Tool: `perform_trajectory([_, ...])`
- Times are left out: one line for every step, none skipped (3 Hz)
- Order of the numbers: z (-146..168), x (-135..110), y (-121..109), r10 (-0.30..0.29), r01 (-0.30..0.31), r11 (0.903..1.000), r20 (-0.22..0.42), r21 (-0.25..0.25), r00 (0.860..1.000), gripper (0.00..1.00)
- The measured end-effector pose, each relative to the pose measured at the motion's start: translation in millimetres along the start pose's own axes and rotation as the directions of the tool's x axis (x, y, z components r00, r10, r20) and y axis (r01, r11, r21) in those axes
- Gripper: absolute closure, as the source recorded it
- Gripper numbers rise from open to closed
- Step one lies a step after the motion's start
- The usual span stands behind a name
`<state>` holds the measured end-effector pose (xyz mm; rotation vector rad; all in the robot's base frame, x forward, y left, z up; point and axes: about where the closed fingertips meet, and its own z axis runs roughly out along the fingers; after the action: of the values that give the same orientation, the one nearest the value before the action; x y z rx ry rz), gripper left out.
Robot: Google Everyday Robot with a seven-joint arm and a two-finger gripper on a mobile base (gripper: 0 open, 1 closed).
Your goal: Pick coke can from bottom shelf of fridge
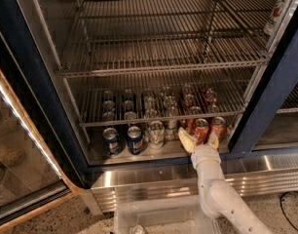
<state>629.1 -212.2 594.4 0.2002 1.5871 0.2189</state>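
Note:
The fridge [37, 87] stands open, with a dark blue frame and wire racks. On the bottom shelf [139, 155] stand rows of cans. A red coke can [201, 128] is in the front row at the right, with another one [218, 126] beside it and more red cans behind. My gripper [200, 141] reaches in from below on its white arm. Its pale fingers [187, 141] are spread, one on each side of the front coke can's lower half. Whether they touch the can is unclear.
Two blue cans [122, 140] and a pale green-white can [156, 133] stand left of the coke cans. A low wire rack [154, 118] hangs just above the cans. The glass door [15, 165] is open at the left. The ribbed steel base [154, 182] and a clear bin [158, 218] are below.

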Motion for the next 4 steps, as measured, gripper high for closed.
perform_trajectory([-2.8,1.4,-0.6,-0.029,0.029,0.9996,0.01,0.008,1.0,0.12])
perform_trajectory([-7.5,5.1,-4.8,-0.076,0.075,0.9967,0.02,0.03,0.997,0.12])
perform_trajectory([-9.2,9.3,-4.5,-0.118,0.117,0.9923,0.025,0.041,0.993,0.15])
perform_trajectory([-8.7,13.2,-2.5,-0.153,0.152,0.9873,0.027,0.045,0.988,0.15])
